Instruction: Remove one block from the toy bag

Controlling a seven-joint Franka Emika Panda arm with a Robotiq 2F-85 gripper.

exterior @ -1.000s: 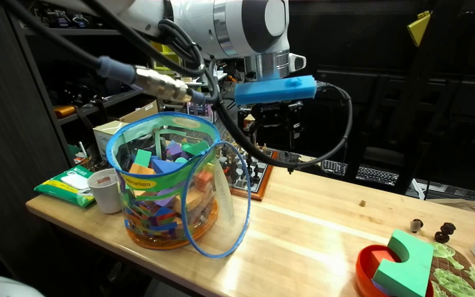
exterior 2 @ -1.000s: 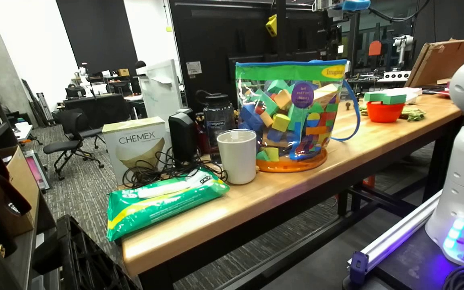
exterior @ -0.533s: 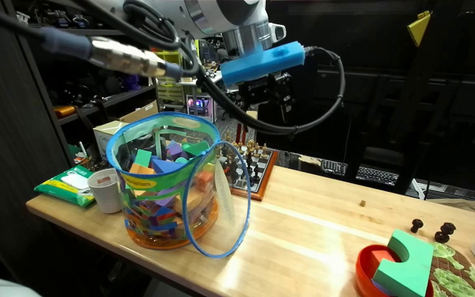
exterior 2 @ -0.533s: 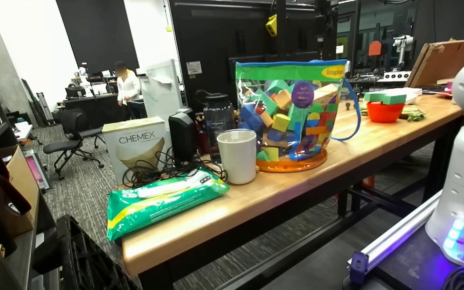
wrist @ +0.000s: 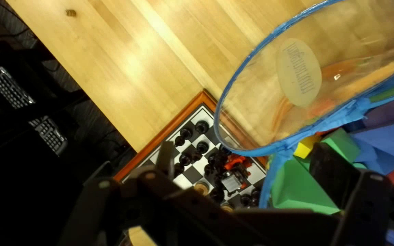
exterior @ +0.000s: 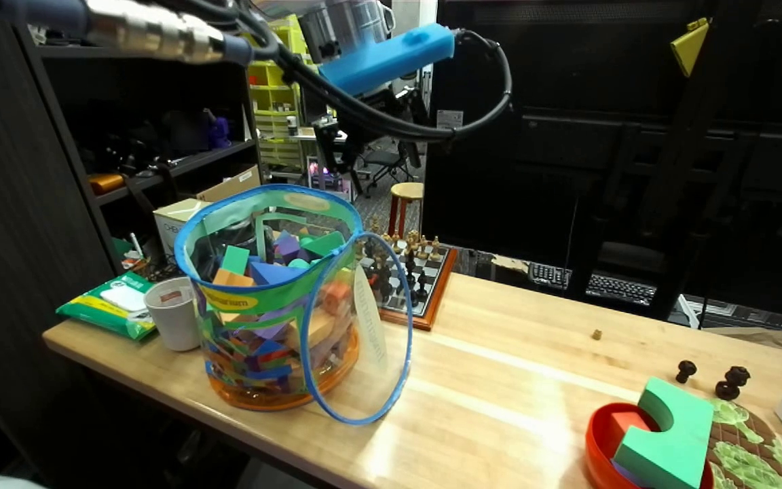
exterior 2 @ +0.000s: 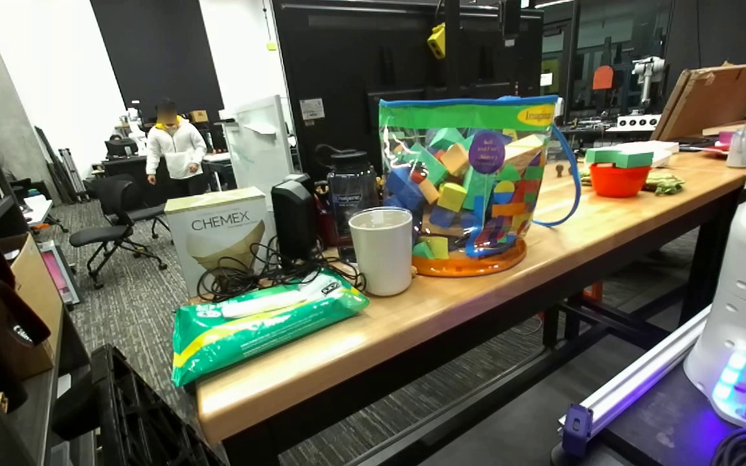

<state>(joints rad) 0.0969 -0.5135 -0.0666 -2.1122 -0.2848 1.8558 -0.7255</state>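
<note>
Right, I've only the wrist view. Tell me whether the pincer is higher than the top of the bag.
Observer: Yes, in an exterior view the pincer is higher than the top of the bag, not touching it.
Operator: Now tell me what stands beside the bag.
Observer: A mug, upright, in both exterior views.
Operator: Find me another container.
Observer: A bowl, with a green piece on top, in both exterior views.

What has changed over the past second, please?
In an exterior view, the open hand moved left and up, nearer the toy bag, and tilted. A person in the background moved left in an exterior view. Nothing was gripped or released. The toy bag, white mug and red bowl stayed put.
</note>
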